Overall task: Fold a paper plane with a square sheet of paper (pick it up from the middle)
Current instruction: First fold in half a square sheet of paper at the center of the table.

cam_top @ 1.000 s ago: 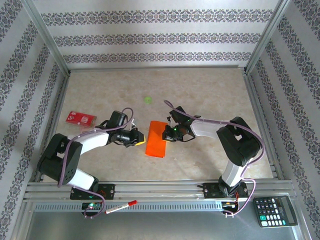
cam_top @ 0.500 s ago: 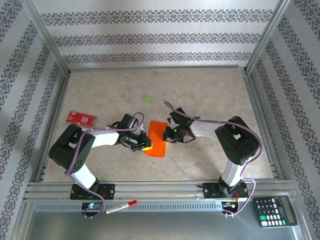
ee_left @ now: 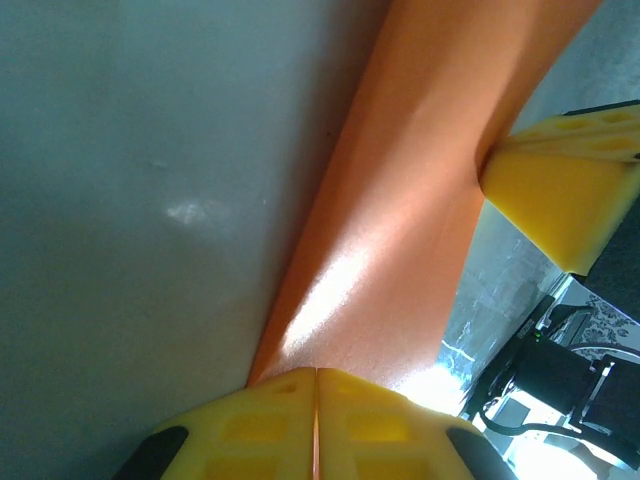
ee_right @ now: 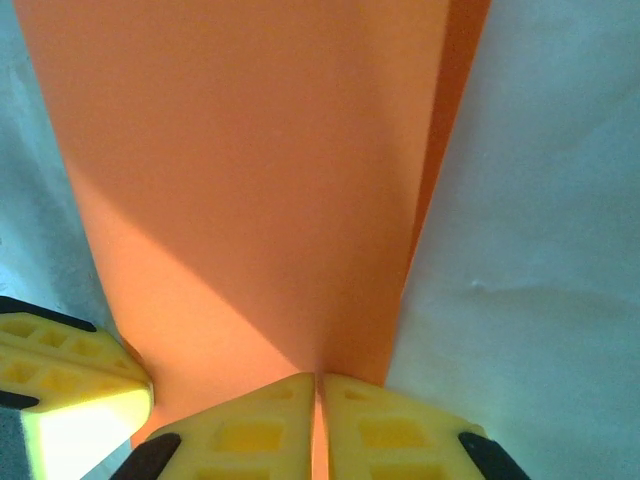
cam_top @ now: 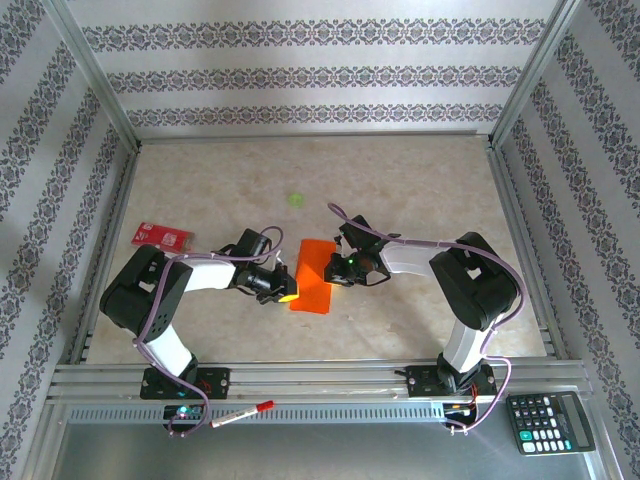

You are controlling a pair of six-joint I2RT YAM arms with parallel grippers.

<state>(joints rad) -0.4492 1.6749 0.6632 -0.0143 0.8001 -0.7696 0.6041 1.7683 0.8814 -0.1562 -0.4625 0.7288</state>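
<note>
The square sheet of paper [cam_top: 313, 277] lies folded narrow on the table [cam_top: 420, 190] between my arms, its long axis running near to far. My left gripper [ee_left: 316, 372] has its fingers pressed together on the left edge, toward the near end. My right gripper [ee_right: 318, 378] sits on the right edge farther up, so the left arm is nearer.

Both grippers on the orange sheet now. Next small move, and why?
Probably drag the shut left gripper along the square sheet of paper to press the crease, right gripper pinning the opposite edge. The sheet already lies folded narrow, a lower layer peeking out, and both sets of tips sit on its long edges.
</note>
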